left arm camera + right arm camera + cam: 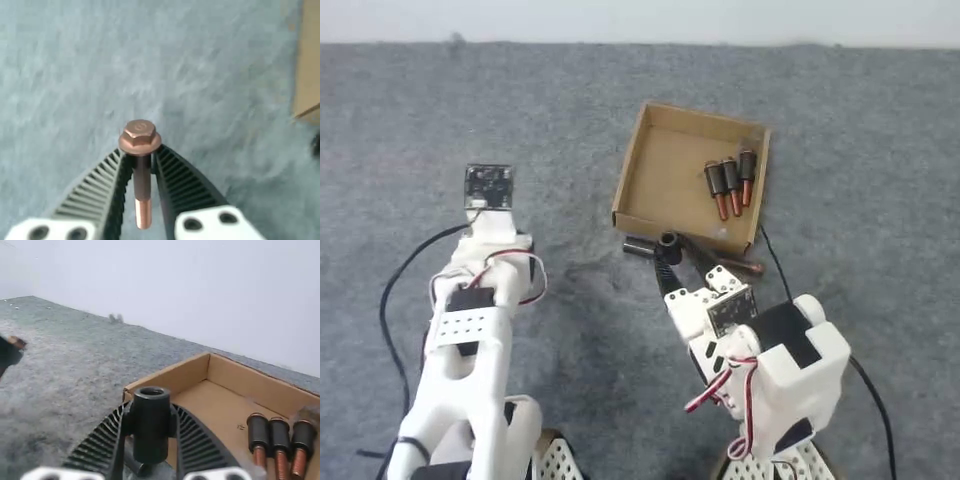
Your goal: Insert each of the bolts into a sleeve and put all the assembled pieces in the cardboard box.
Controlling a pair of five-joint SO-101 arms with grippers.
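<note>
- One grey, carpet-covered table [570, 120] carries everything, and a pale wall runs along its far edge.
- Two white arms stand side by side at the near edge. The left arm [470, 340] stretches out over bare carpet, well apart from the box. The right arm [770, 360] leans toward the box's near side.
- One cardboard box [665, 175] sits open-topped on the far right part of the table, turned at a slight angle. In the right wrist view its near wall [170, 377] stands just behind the gripped sleeve.
- Left gripper [141, 155]: its ribbed black fingers are drawn in narrow and pinch a copper bolt [140, 137] by the shank. The hex head sits past the fingertips and the threaded end points back toward the wrist. It hangs above plain carpet, with a corner of the box at the edge of that view.
- Right gripper [149, 412]: it is closed around a black sleeve [149, 432], held upright with the open bore facing up, just outside the box's near wall [669, 241].
- Three assembled pieces [731, 186], each a black sleeve with a copper shank sticking out, lie side by side and touching on the right of the box floor [279, 440].
- One loose sleeve [638, 246] lies on its side on the carpet, just beside the box's near wall.
- One loose bolt [745, 267] lies on the carpet by the box's near right corner.
</note>
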